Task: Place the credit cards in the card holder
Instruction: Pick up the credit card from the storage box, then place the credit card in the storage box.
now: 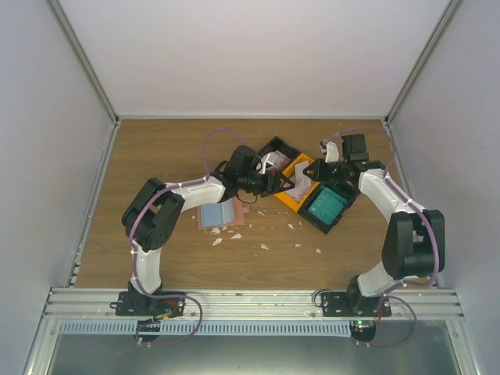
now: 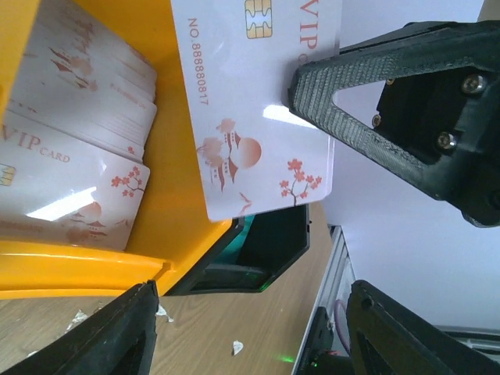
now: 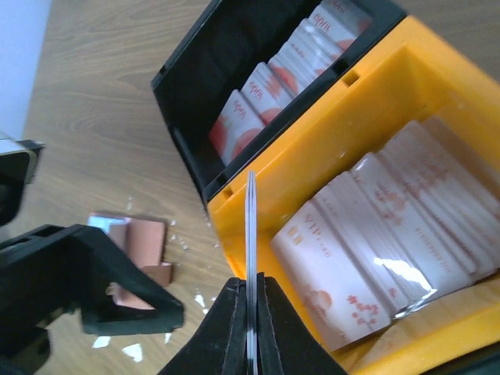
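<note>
White walls close in the wooden table [image 1: 156, 156] on three sides, and an aluminium rail runs along its near edge. Bare wood shows along the far wall and down the left side, so the widest room lies there. The left arm [image 1: 152, 215] bends in from the left and the right arm [image 1: 410, 234] from the right, and they meet right of centre over three bins set in a slanting row, side against side. The far black bin [image 3: 187, 117] holds red-and-white cards [image 3: 258, 90] standing on edge. The orange bin [image 3: 336, 117] in the middle holds a fanned stack of pale cards [image 3: 391, 203] printed with blossom. The near black bin [image 1: 339, 214] holds teal cards [image 1: 326, 205]. The card holder [image 1: 219, 213] lies opened flat on the wood left of the bins and apart from them, just beside the left forearm, its light blue inside facing up. The right gripper [image 3: 251, 285] is pinched tight on one credit card [image 2: 258, 117], held on edge above the orange bin's rim. The left gripper [image 2: 251, 293] sits close by with its fingers spread wide, and the card hangs clear of them. Small white scraps [image 1: 234, 235] dot the wood near the card holder and the bins.
</note>
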